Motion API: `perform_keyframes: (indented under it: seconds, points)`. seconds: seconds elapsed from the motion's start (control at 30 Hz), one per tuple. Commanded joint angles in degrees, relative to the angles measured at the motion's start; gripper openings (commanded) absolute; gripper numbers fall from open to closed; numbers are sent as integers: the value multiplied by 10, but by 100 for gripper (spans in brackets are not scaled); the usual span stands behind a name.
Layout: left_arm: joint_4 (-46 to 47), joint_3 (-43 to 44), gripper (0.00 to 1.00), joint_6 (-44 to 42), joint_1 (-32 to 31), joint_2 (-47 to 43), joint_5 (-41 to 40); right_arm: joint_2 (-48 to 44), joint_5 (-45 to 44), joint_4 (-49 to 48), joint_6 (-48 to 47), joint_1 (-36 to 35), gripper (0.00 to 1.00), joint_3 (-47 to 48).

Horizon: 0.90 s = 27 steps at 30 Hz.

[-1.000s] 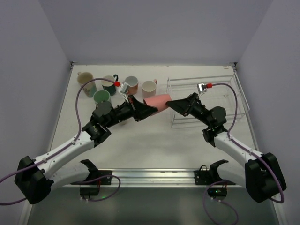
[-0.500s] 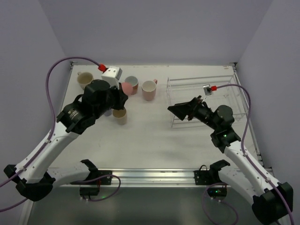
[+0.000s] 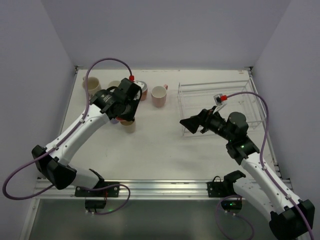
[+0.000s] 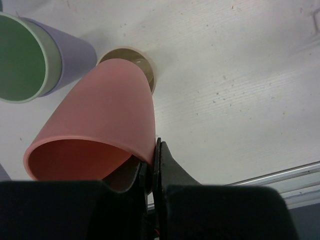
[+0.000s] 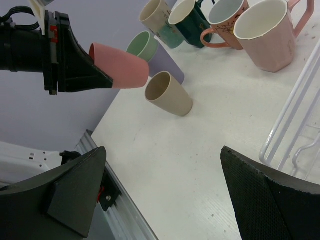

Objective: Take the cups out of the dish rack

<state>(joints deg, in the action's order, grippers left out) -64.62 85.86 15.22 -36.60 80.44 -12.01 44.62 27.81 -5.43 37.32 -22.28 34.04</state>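
Within lilac walls (image 3: 165, 35), cups (image 3: 159, 95) crowd the white table (image 3: 160, 145).

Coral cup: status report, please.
Left fingers shut on coral cup rim, cup tilted, lifted. Right fingers open, empty. Beige tumbler close by its base.

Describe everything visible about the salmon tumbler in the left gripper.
The salmon tumbler is a handleless, tapered cup, matte and plastic-looking, empty. It hangs off the table, tipped on its side, base pointing toward the beige tumbler. The left gripper is shut on its rim, one finger inside and one outside. Nothing else appears to touch it.
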Motion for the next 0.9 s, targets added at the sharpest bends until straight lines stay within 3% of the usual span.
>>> perform_keyframes:
  seconds: [0.0,0.87]
  points:
    - [-25,30,0,-29,8,17,6,-4,-7,-8,-17,-1,99,0]
    - [16,-47,0,-53,38,74,38,7,-4,-19,-13,-1,99,-11]
